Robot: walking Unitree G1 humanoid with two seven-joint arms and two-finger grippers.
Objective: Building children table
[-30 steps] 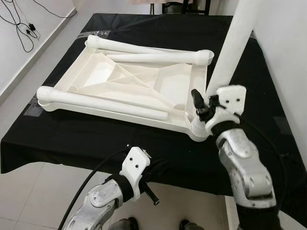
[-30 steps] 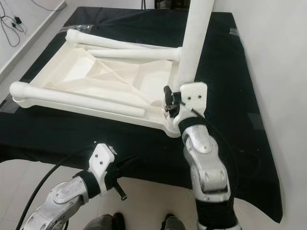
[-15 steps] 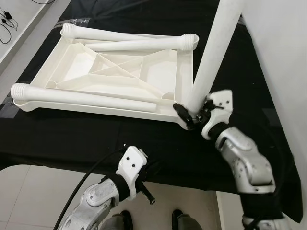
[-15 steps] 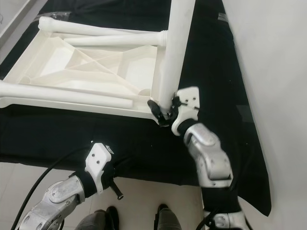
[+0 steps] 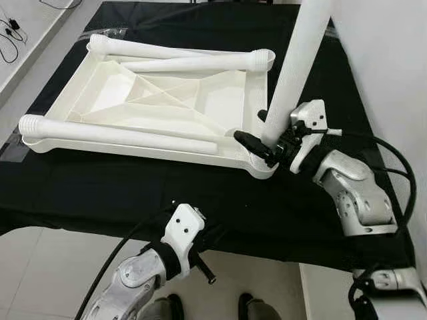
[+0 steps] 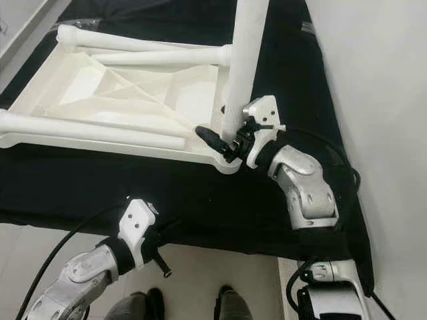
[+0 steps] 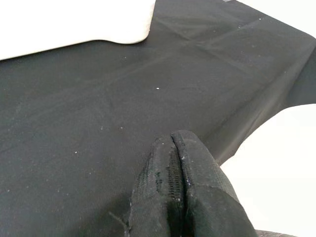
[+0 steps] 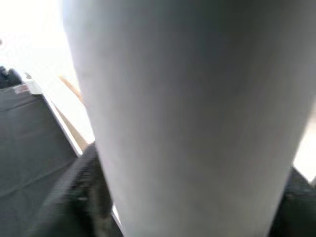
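The white plastic tabletop [image 5: 167,107] lies upside down on a black cloth. Three loose white legs rest on it: two along the far edge [image 5: 153,50] [image 5: 200,63] and one along the near edge [image 5: 113,133]. Another leg [image 5: 297,67] stands upright at the tabletop's near right corner. My right gripper [image 5: 267,137] is shut on its base, and in the right wrist view the leg [image 8: 187,118] is very close. My left gripper [image 5: 203,270] is held over the table's front edge, its fingers [image 7: 175,187] pressed shut on nothing.
The black-covered table [image 5: 133,193] runs close to a white wall [image 5: 387,67] on the right. Tiled floor [image 5: 40,267] lies in front, with dark shoes [image 5: 250,307] at the bottom. Cables [image 5: 10,30] hang on the wall at far left.
My right arm has swung its elbow out to the right while keeping hold of the upright leg at the corner. The camera has shifted. The left arm has hardly moved.
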